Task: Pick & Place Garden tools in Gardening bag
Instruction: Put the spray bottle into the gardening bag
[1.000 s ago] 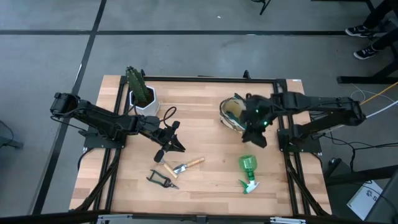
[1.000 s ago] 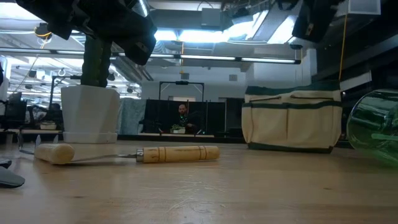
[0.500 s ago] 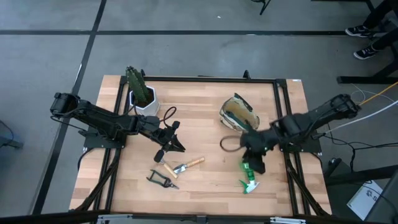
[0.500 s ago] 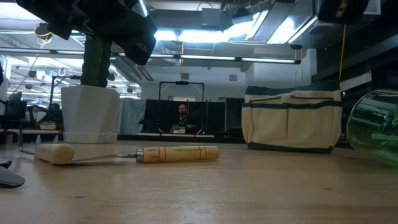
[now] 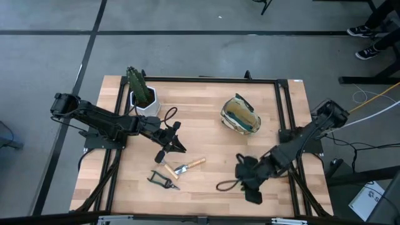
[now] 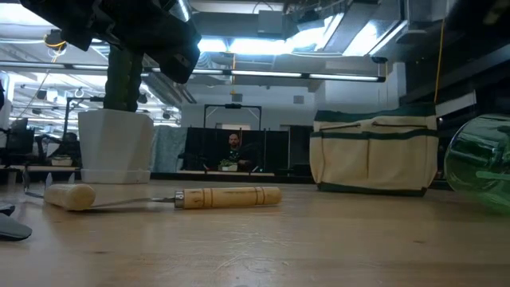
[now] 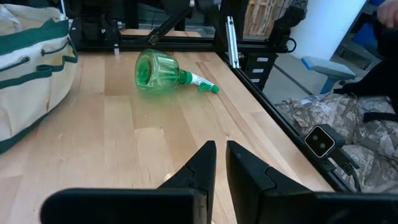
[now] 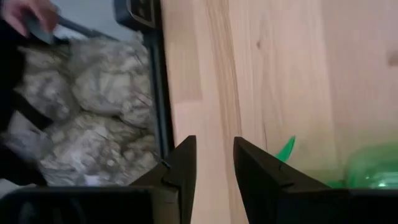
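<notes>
Right end effector (image 5: 252, 182), fingers part-open and empty, lower right over the green plastic spray bottle (image 7: 163, 70) (lying sideways): descend square, straddle its body.

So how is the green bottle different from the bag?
The spray bottle is see-through green plastic; the gardening bag is tan cloth with green trim. The bottle lies on its side; the bag stands upright. The bag is bigger. Both sit on the wooden table.
</notes>
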Tool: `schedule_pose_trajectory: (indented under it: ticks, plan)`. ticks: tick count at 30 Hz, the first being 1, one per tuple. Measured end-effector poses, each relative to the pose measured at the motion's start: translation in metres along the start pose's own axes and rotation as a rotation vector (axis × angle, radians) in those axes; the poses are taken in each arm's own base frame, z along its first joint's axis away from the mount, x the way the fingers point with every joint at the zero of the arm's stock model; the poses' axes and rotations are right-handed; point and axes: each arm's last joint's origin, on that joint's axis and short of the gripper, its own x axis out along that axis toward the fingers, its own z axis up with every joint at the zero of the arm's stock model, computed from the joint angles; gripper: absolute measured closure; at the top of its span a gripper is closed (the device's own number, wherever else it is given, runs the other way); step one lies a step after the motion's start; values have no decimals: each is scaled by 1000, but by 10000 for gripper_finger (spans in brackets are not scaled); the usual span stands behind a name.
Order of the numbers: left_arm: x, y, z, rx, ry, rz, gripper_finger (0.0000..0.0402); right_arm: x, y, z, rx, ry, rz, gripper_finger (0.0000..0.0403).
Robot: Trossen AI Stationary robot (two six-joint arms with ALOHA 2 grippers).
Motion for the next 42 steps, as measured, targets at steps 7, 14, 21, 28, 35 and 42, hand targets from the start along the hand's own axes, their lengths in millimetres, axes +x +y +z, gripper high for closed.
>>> schedule_pose_trajectory:
  ticks: [7, 14, 21, 28, 35, 42]
  plan:
    - [0, 0, 0, 0, 0, 0, 370, 38, -1, -5, -8, 80, -82, 295]
    - [0, 0, 0, 0, 0, 0, 370, 59, -8, -6, 5, 131, -149, 295]
    - [0, 0, 0, 0, 0, 0, 370, 60, -9, -6, 21, 79, -202, 295]
    - [0, 0, 0, 0, 0, 0, 370, 60, -9, -10, 103, 58, -250, 295]
    - [0, 0, 0, 0, 0, 0, 370, 59, -9, -13, 153, 39, -291, 295]
    - [0, 0, 0, 0, 0, 0, 370, 59, -10, -14, 181, 37, -294, 295]
